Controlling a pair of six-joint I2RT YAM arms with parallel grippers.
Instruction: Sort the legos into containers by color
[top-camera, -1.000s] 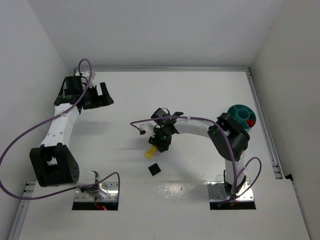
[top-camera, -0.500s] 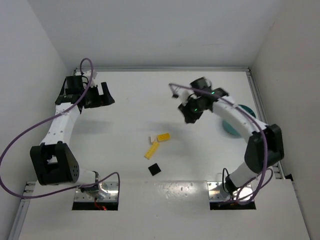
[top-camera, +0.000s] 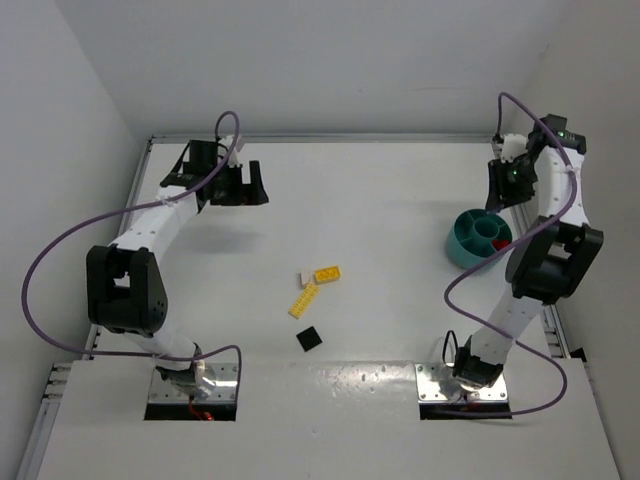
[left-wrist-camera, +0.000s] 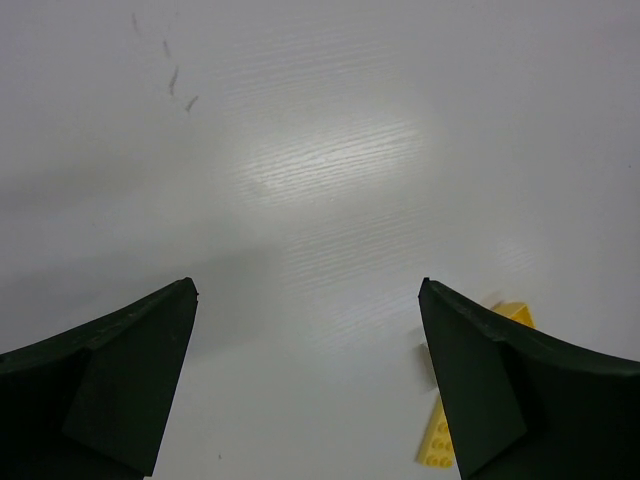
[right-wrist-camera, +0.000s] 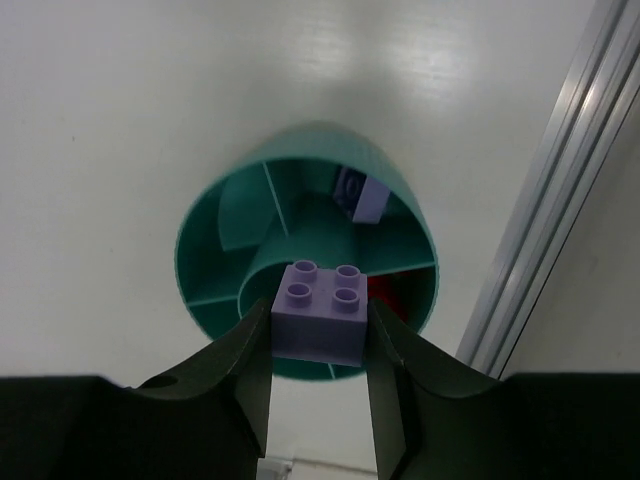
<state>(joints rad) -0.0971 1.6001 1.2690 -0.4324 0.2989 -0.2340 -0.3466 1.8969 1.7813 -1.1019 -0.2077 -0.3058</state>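
Note:
My right gripper (right-wrist-camera: 320, 335) is shut on a pale purple brick (right-wrist-camera: 322, 322) and holds it above the round teal dish (right-wrist-camera: 200, 235). One compartment holds another pale purple brick (right-wrist-camera: 360, 195), and a neighbouring one holds something red (right-wrist-camera: 385, 295). In the top view the right gripper (top-camera: 505, 182) hangs just behind the dish (top-camera: 455, 246). A yellow brick (top-camera: 327, 274), a white brick (top-camera: 303, 276), a long yellow plate (top-camera: 304, 299) and a black square (top-camera: 309, 339) lie mid-table. My left gripper (top-camera: 245, 185) is open and empty at the far left; its wrist view (left-wrist-camera: 307, 290) shows the yellow plate (left-wrist-camera: 440, 445).
An aluminium rail (right-wrist-camera: 560, 180) runs along the table's right edge, close beside the dish. White walls close in the table at the left, back and right. The right arm's purple cable (top-camera: 470, 280) loops in front of the dish.
The right arm has swung from the table's middle to the far right with the purple brick and now holds it over the dish. The left gripper has shifted to the right.

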